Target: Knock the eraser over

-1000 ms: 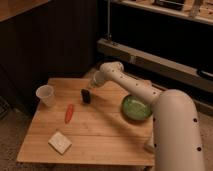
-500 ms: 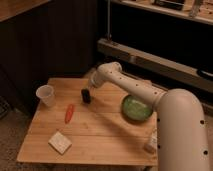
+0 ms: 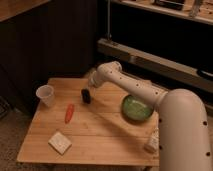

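The eraser (image 3: 86, 96) is a small dark block standing upright on the wooden table (image 3: 100, 135), left of the middle. My white arm reaches from the right across the table. My gripper (image 3: 93, 86) is at the arm's far end, just above and to the right of the eraser, close to its top. The arm's wrist hides the gripper itself.
A translucent plastic cup (image 3: 45, 95) stands at the table's left edge. A slim red-orange item (image 3: 68, 113) lies left of the eraser. A pale square pad (image 3: 59, 142) lies at the front left. A green bowl (image 3: 136, 108) sits right, a small pale bottle (image 3: 152, 141) front right. A dark shelf unit stands behind.
The arm's end has shifted slightly left and up. The eraser still stands in the same spot.
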`<move>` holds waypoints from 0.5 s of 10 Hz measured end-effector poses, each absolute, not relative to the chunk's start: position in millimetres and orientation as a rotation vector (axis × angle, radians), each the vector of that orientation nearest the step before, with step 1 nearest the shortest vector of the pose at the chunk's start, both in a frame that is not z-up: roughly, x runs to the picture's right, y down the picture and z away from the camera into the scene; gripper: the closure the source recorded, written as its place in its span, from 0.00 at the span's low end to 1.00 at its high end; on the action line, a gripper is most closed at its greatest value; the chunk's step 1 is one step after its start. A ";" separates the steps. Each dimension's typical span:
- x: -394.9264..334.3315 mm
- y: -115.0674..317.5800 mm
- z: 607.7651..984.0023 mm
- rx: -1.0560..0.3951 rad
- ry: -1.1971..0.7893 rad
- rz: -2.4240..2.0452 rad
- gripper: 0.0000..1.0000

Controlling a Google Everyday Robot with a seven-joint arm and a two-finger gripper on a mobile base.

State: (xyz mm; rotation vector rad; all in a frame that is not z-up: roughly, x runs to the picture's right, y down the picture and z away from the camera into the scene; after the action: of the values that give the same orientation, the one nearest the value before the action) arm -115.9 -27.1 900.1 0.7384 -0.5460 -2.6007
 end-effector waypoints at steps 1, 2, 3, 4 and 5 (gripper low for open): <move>-114.1 -29.2 896.1 0.741 -0.546 -2.607 0.67; -114.1 -30.7 893.5 0.744 -0.545 -2.611 0.62; -115.3 -31.2 890.8 0.757 -0.539 -2.628 0.56; -115.3 -31.3 890.8 0.762 -0.534 -2.637 0.53; -116.4 -30.7 890.9 0.768 -0.533 -2.642 0.53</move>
State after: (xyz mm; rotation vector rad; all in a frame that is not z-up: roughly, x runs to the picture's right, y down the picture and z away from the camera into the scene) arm -116.4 -30.7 890.9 0.7681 -0.5331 -2.6420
